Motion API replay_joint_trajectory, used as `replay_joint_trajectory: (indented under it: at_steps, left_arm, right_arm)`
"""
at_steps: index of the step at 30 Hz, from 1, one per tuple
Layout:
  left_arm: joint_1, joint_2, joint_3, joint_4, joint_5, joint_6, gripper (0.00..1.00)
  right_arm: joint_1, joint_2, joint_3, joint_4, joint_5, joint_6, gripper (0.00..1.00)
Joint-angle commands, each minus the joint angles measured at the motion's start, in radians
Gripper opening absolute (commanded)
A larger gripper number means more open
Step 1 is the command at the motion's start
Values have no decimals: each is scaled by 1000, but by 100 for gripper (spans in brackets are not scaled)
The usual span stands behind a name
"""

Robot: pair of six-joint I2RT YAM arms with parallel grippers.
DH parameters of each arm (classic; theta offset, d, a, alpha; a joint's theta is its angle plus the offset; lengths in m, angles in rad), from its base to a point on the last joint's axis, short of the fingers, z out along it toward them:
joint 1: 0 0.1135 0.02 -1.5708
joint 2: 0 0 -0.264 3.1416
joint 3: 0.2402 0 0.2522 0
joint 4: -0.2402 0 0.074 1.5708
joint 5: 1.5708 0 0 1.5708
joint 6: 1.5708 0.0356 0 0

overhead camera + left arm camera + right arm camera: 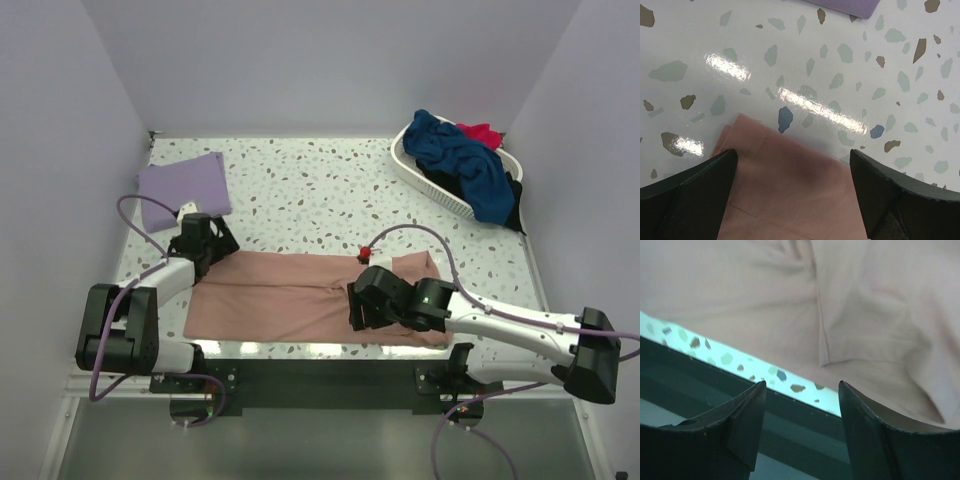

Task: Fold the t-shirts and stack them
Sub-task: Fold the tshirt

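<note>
The dusty-pink t-shirt (300, 295) lies flat on the bench (300, 190), close to the near edge, folded into a long band running left to right. A seam line crosses the cloth in the right wrist view.

Left tool (212, 238): positioned at the far-left corner of the pink shirt. The jaws are spread apart. In the left wrist view, the two fingers (690, 195) flank the hemmed corner, with nothing gripped between them.

Right tool (357, 306): positioned over the near edge of the pink shirt, right of centre. The jaws are released and nothing is held; between them, the right wrist view shows the cloth edge and a strip of speckled bench.

The folded lavender t-shirt (183, 185) rests at the far left of the bench, well apart from the pink shirt.

The white slatted basket (412, 175) stands at the far right. It holds the navy blue t-shirt (460, 160) on top, the red t-shirt (482, 132) at its far side and the black t-shirt (514, 200) at its right side.
</note>
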Motion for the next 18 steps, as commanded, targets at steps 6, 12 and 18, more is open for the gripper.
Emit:
replay_joint_trajectory:
  at_steps: [6, 12, 18]
  left_arm:
    - [-3, 24, -7, 5, 0, 24, 100]
    - [-3, 29, -4, 2, -5, 33, 100]
    - [-2, 21, -3, -3, -10, 39, 100]
  right_arm:
    - [-148, -14, 83, -18, 254, -145, 63]
    - [-288, 3, -35, 75, 191, -192, 62]
    - [-289, -24, -121, 6, 93, -104, 60]
